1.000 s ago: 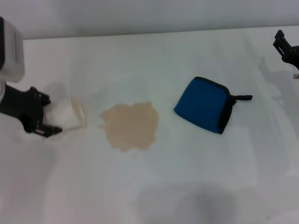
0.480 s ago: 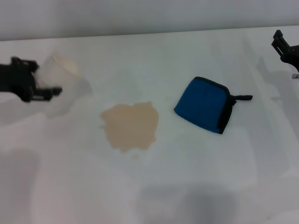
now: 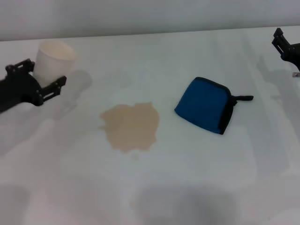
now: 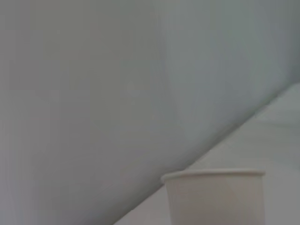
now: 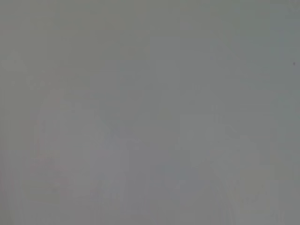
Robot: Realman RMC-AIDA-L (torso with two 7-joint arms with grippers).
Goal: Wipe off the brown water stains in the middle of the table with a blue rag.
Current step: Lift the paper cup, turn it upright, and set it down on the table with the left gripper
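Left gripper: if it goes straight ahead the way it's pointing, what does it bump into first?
Probably the white paper cup. The left gripper has it tilted between its fingers already, with the wall right behind it.

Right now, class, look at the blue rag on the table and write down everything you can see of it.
The blue rag is a folded piece of bright blue cloth with black edging along its right side and a small black loop tab sticking out to the right. It lies flat on the white table, fanned wider toward the near right. It sits to the right of the brown water stains, apart from them. Nothing touches it except the table; neither hand is near it.
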